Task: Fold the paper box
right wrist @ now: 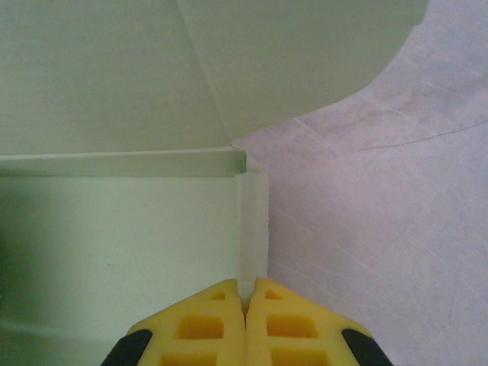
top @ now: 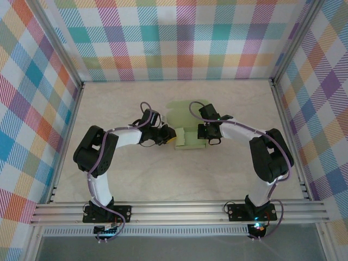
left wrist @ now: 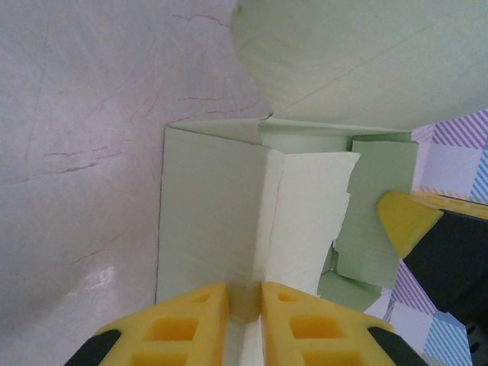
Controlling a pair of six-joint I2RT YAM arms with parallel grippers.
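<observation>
The paper box (top: 187, 130), partly folded, sits mid-bench (top: 163, 179) between both arms, its rounded flap lying toward the far side. The left fingers (left wrist: 191, 324) are parted around one upright wall. The right fingers (right wrist: 202, 324) are pinched on the opposite wall's thin edge.

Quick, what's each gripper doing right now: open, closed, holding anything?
Left gripper: slightly open, loosely around a wall of the paper box.
Right gripper: closed, pinching a thin edge of the paper box.

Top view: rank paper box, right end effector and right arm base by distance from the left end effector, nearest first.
1. paper box, at the left end effector, just right of it.
2. right end effector, at the box's far side.
3. right arm base, near edge, right.
</observation>
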